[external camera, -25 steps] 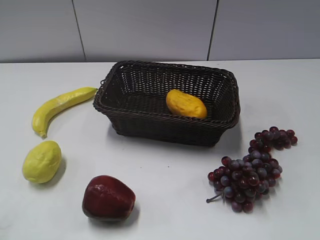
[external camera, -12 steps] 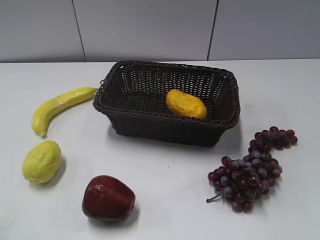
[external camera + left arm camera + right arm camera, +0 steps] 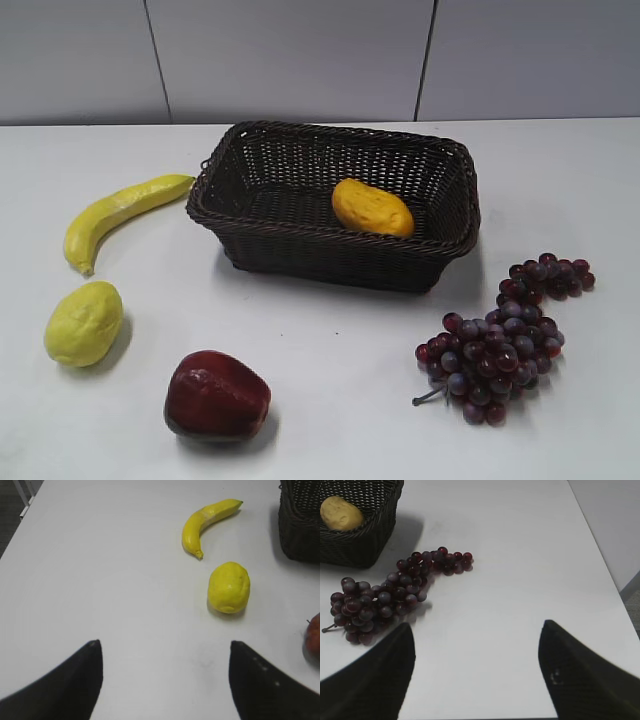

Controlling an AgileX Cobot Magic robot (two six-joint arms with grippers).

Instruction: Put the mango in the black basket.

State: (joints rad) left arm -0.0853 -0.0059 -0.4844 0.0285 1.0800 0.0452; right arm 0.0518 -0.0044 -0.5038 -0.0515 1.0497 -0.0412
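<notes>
The mango (image 3: pixel 372 207) is deep orange-yellow against the black basket (image 3: pixel 330 248) — a dark brown-black weave. The banana (image 3: pixel 116 214) is yellow with a greenish tip; the lemon (image 3: pixel 83 322) is a paler yellow-green. The apple (image 3: pixel 216 395) is dark red, the grapes (image 3: pixel 505 340) purple-red — all on a plain white table (image 3: pixel 340 400) under a grey wall (image 3: pixel 290 58).

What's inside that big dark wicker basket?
Only the mango lies inside the black basket, toward its right side. The near wall hides a strip of the floor, so anything small there cannot be seen.
</notes>
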